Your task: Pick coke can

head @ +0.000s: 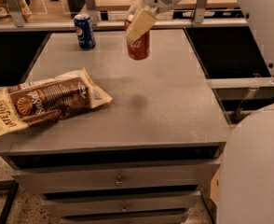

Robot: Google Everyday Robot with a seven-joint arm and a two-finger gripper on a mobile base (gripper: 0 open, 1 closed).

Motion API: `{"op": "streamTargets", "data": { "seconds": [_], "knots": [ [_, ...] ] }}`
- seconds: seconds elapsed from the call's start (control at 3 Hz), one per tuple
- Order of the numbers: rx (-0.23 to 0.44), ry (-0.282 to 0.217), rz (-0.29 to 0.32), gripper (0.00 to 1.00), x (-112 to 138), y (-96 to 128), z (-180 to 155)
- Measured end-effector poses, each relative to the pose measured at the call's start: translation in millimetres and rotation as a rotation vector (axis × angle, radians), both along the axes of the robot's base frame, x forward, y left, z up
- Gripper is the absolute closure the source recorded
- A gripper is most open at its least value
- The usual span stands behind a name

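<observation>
The coke can [139, 46] is a red can with white script, upright, held in the air above the grey table top [160, 101]; its shadow falls on the table below it. My gripper [138, 21] is shut on the coke can's upper part, with a cream-coloured finger [140, 24] across its front. The white arm comes down from the top right.
A blue Pepsi can [84, 31] stands upright at the table's back left. A brown and cream snack bag [41, 102] lies flat on the left, overhanging the left edge. Drawers run below the front edge. A glass-fronted counter stands behind the table.
</observation>
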State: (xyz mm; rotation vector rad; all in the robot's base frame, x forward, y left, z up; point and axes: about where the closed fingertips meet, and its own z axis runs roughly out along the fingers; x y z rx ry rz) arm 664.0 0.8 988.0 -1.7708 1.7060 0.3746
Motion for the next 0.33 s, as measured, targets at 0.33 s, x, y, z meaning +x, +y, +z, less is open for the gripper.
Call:
{"op": "streamTargets", "data": {
  "seconds": [0.33],
  "knots": [
    [0.001, 0.001, 0.001, 1.00, 0.8, 1.7, -1.4]
  ]
}}
